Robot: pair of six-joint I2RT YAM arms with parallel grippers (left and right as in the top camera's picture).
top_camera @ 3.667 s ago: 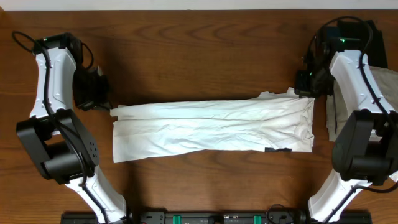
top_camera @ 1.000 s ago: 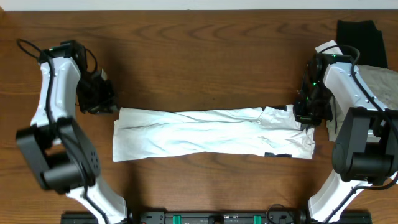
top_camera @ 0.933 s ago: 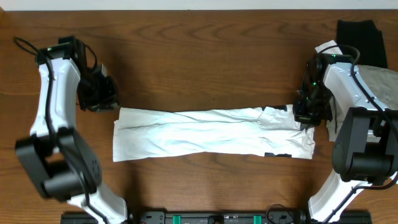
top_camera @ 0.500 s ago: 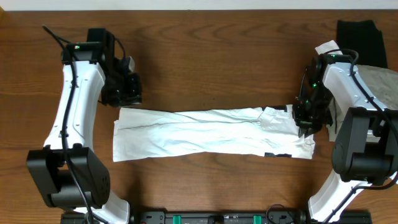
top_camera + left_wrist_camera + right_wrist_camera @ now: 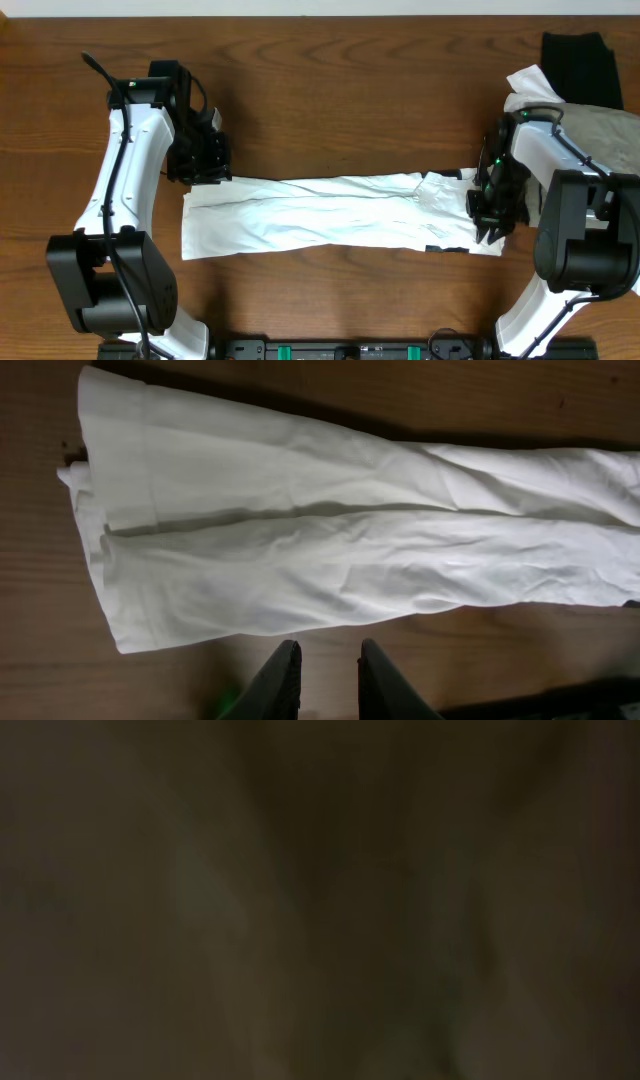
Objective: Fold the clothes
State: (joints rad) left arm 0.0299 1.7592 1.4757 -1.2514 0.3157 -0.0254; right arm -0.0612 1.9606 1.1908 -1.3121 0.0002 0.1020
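Wood table (image 5: 330, 90) carries the white T-shirt (image 5: 330, 212), lying as a long folded band across the middle. The left arm has swung inward, so the left gripper (image 5: 327, 652) now hangs by the band's upper left corner, fingers slightly apart and empty. The right gripper (image 5: 492, 215) has slid down onto the right end; whether it grips cannot be told. Both ends look ready for the next fold.

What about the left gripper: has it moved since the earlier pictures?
Yes. The left gripper moved right, from beyond the shirt's left edge to its far left corner.
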